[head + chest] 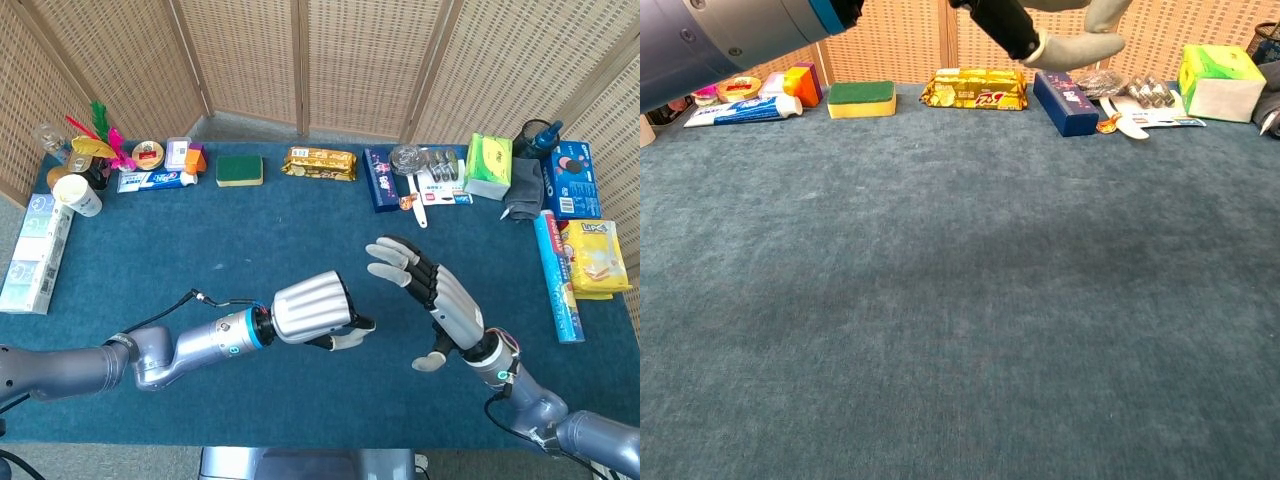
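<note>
table cloth (200, 250): deep teal-blue | left hand (318, 311): ribbed silver back, black and pale-grey fingers | right hand (432, 296): black and light grey | sponge (239, 169): green over yellow | snack pack (319, 163): gold-yellow | tissue pack (488, 163): bright green | screen (330, 60): tan woven wicker

From my station, the chest view cuts the left hand (1040, 30) at the top edge; I see the grey wrist, dark finger joints and a pale thumb. The right hand (430, 295) does not show there. In the head view, the left hand's silver back hides most of its fingers, but the hand is closed. The grey cloth (1270, 105) is clipped at the right edge. Print on the yellow snack pack (319, 163) is unreadable.
</note>
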Robot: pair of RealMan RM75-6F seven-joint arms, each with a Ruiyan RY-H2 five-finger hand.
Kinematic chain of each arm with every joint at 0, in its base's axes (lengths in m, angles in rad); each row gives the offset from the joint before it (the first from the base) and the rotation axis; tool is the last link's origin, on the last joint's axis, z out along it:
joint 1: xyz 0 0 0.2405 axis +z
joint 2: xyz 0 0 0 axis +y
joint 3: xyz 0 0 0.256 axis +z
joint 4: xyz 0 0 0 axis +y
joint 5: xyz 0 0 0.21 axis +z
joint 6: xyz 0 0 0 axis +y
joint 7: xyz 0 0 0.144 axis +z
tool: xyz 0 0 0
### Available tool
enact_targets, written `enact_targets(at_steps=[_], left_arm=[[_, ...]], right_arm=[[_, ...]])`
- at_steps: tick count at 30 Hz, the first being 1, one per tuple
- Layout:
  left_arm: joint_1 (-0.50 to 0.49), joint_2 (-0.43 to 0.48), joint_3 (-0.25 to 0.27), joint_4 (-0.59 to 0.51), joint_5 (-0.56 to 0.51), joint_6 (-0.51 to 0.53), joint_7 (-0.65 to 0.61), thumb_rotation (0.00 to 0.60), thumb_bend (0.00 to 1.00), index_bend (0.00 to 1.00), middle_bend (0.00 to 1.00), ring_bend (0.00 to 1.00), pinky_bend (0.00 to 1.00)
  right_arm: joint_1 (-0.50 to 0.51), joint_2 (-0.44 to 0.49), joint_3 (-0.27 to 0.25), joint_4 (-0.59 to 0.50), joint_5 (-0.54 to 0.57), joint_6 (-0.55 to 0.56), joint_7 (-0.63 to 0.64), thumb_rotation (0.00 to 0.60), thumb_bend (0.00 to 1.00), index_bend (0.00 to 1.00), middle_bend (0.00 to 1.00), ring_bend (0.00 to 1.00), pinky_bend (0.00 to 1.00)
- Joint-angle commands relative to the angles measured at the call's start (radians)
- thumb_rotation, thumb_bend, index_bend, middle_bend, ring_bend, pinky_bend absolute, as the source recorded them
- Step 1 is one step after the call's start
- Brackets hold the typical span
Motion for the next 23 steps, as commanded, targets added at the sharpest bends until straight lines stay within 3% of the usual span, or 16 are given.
enact_targets(at_steps=[1, 23], left_arm=[[0.000, 0.000, 0.001, -0.001, 0.000, 0.000, 0.003, 0.600, 0.83, 0.91, 1.00, 1.00, 1.00], [-0.022, -0.027, -0.009, 0.011, -0.014, -0.017, 0.007, 0.600, 0.83, 0.90, 1.00, 1.00, 1.00]], right_arm=[[0.001, -0.003, 0.001, 0.003, 0.003, -0.001, 0.001, 0.000, 0.00, 0.10, 0.07, 0.01, 0.05], [0.010, -0.014, -0.005, -0.013, 0.002, -0.010, -0.013, 0.000, 0.00, 0.10, 0.07, 0.01, 0.05]])
